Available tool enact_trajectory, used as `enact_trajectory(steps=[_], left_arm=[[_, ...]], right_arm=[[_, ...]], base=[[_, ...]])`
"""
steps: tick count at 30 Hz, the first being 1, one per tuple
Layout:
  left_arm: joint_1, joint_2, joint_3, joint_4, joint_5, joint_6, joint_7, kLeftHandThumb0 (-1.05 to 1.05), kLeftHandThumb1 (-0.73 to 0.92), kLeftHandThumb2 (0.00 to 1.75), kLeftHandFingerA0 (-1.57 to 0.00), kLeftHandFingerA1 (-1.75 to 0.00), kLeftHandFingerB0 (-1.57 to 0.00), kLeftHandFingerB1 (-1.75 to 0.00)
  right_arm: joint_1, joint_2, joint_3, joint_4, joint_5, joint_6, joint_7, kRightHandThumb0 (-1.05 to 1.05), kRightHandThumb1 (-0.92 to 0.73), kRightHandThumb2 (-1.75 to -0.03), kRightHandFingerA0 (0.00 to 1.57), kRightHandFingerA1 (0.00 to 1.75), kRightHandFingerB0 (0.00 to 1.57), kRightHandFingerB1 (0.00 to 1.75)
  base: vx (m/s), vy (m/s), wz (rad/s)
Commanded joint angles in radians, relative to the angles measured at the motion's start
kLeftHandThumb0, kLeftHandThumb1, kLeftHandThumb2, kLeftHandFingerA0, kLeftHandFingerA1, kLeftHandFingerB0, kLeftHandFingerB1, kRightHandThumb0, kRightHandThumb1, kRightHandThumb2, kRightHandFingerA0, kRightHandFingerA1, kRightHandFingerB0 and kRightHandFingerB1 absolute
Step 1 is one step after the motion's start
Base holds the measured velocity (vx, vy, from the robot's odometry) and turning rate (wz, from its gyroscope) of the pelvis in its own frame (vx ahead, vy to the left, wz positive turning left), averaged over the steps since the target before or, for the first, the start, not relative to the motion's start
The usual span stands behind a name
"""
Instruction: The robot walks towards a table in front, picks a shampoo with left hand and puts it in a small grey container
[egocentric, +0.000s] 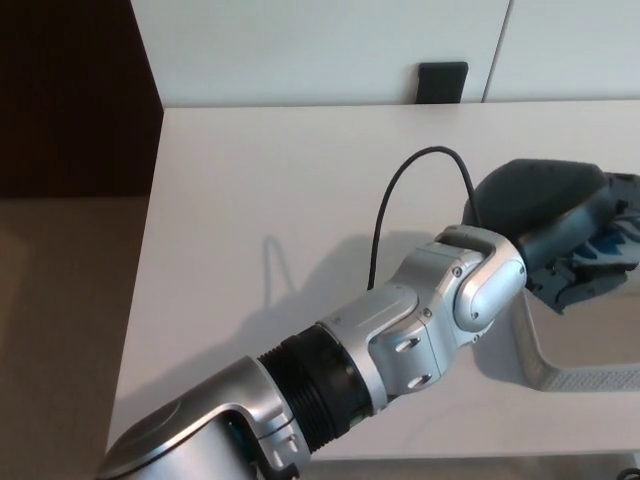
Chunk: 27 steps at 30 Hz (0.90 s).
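Note:
My left arm reaches in from the lower left across the white table (280, 200). Its dark left hand (560, 225) is at the right edge of the view. The fingers (578, 285) curl around a blue object, the shampoo (610, 245), which the hand mostly hides. Directly below the hand stands the small grey container (548, 372), only its left rim and part of its meshed wall in view. The hand hovers above the container's opening. My right hand does not show.
A black cable (395, 185) loops up from the wrist. A small black object (442, 82) sits at the table's far edge against the white wall. The table's left edge runs down near the beige floor (60, 320), with a dark brown panel (70, 90) behind.

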<state>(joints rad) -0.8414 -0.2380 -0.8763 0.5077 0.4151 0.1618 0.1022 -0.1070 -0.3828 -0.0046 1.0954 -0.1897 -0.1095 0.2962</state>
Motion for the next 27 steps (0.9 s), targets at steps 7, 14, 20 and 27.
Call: enact_trajectory(steps=[7, 14, 20, 27], left_arm=[[-0.071, -0.433, -0.074, -0.06, -0.174, 0.015, -0.277, -0.06, 0.92, 1.71, -1.0, -1.75, -0.64, -1.51], [-0.154, -0.389, -0.121, -0.041, -0.084, 0.03, -0.324, -0.13, 0.92, 1.73, -1.02, -1.75, -0.67, -1.54], [-0.144, -0.377, -0.117, -0.052, -0.075, 0.02, -0.322, -0.15, 0.92, 1.73, -0.98, -1.75, -0.61, -1.52], [-0.139, -0.362, -0.107, -0.079, -0.073, 0.04, -0.349, -0.2, 0.92, 1.71, -0.91, -1.75, -0.51, -1.49]], right_arm=[[0.077, -0.063, 0.01, -0.111, -0.012, 0.019, -0.023, -0.47, -0.76, -0.64, 0.66, 0.44, 0.48, 0.38], [0.081, -0.064, 0.011, -0.13, -0.013, 0.03, -0.022, -0.47, -0.76, -0.64, 0.66, 0.44, 0.48, 0.38], [0.077, -0.064, 0.013, -0.137, -0.014, 0.039, -0.021, -0.47, -0.76, -0.64, 0.66, 0.44, 0.48, 0.38], [0.074, -0.065, 0.016, -0.143, -0.016, 0.045, -0.019, -0.47, -0.76, -0.64, 0.66, 0.44, 0.48, 0.38]], base=[[0.0, 0.0, 0.0], [0.0, 0.0, 0.0], [0.0, 0.0, 0.0], [0.0, 0.0, 0.0]])
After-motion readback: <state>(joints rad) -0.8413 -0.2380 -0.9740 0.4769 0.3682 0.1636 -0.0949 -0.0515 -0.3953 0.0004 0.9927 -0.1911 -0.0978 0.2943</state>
